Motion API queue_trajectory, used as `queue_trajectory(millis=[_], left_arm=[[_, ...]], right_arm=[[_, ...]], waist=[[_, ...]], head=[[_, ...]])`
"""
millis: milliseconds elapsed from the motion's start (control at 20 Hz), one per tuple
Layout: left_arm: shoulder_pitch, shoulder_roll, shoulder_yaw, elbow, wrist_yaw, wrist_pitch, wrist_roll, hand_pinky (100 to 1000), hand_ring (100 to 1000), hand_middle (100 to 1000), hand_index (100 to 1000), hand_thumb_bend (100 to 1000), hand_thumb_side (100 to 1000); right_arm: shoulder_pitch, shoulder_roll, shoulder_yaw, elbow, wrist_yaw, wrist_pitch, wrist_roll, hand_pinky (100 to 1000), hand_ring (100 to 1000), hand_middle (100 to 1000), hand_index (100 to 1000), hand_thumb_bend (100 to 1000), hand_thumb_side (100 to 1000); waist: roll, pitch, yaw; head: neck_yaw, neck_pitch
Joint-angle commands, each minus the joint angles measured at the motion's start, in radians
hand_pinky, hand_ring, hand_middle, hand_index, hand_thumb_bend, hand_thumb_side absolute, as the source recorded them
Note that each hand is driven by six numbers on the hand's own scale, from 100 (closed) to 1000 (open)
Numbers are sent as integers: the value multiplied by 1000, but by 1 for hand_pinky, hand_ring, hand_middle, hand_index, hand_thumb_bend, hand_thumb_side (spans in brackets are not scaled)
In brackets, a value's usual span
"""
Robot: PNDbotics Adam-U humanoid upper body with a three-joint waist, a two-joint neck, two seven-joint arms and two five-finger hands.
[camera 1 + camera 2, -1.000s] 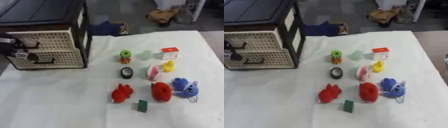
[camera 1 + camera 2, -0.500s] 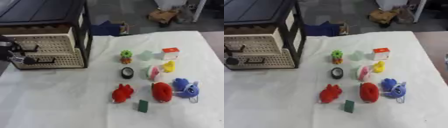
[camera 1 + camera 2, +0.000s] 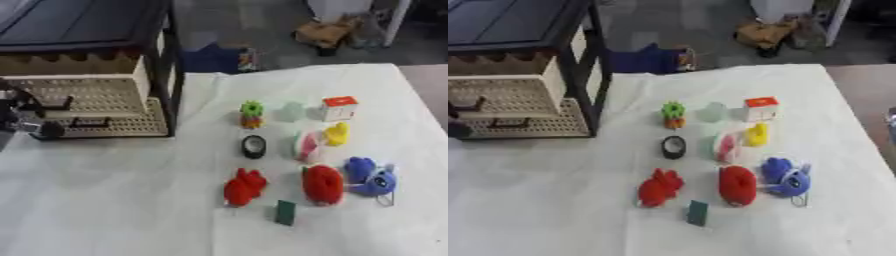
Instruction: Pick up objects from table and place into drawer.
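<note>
Fingers of the left hand (image 3: 24,116) curl at the handle of the upper perforated drawer (image 3: 83,95), while the toys, the red plush (image 3: 244,186) nearest, lie well off to its right on the white tablecloth (image 3: 114,200).

The white tablecloth (image 3: 105,200) carries bright things. Nearest the beige perforated drawer unit (image 3: 92,102), with its black frame, stands a green-and-orange toy (image 3: 251,114) and a black ring (image 3: 253,146). Farther from it lie a red-topped white cube (image 3: 339,108), a yellow duck (image 3: 336,134), two red toys (image 3: 244,186) (image 3: 323,184), a blue plush (image 3: 370,177) and a dark green card (image 3: 285,212).
</note>
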Motion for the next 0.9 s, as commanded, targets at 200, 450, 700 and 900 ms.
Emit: queue_trajectory(millis=[200, 450, 700, 900], left_arm=[[17, 77, 1, -80, 31, 17, 6, 100, 100, 100, 842, 743, 1000], [51, 104, -3, -140, 50, 30, 20, 100, 100, 100, 841, 740, 1000], [87, 128, 3, -191, 66, 51, 45, 100, 100, 100, 839, 734, 1000], [119, 149, 13, -230, 84, 69, 68, 100, 100, 100, 837, 728, 1000]], right_arm=[[-10, -24, -11, -14, 0, 1, -4, 623, 733, 702, 859, 100, 1000], [-10, -23, -12, -14, 1, 1, -5, 624, 733, 702, 859, 100, 1000], [-10, -24, -13, -14, 1, 1, -6, 624, 733, 702, 859, 100, 1000], [-10, -24, -13, -14, 1, 1, -7, 624, 733, 702, 859, 100, 1000]], waist=[[-3, -25, 5], [-3, -25, 6], [-2, -23, 6], [-2, -23, 9]], head=[[2, -4], [3, -5], [2, -6], [3, -7]])
